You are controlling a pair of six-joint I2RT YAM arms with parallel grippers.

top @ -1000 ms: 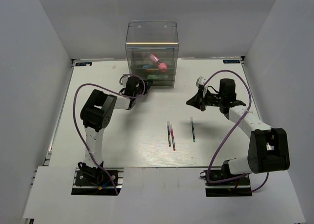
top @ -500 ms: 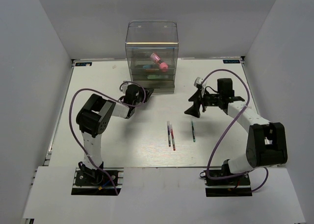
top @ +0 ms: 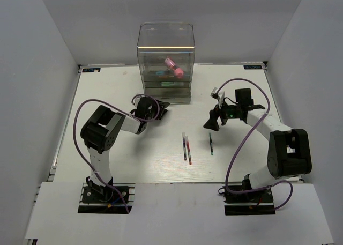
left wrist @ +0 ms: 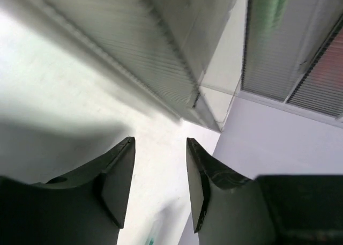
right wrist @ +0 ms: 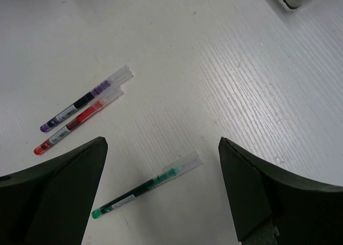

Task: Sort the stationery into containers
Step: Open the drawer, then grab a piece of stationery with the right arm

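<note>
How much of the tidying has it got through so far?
Partly done: the pink cylinder already sits inside the clear organiser. Nothing is held. The right gripper hangs open over the green pen, and the left gripper is open beside the organiser. The purple pen and red pen wait on the table.

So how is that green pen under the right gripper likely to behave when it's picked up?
The green pen looks thin, straight and rigid, so it is probably stiff and light. Its slim, round-looking barrel lies flat on the table, so it may roll away if a finger nudges it.
</note>
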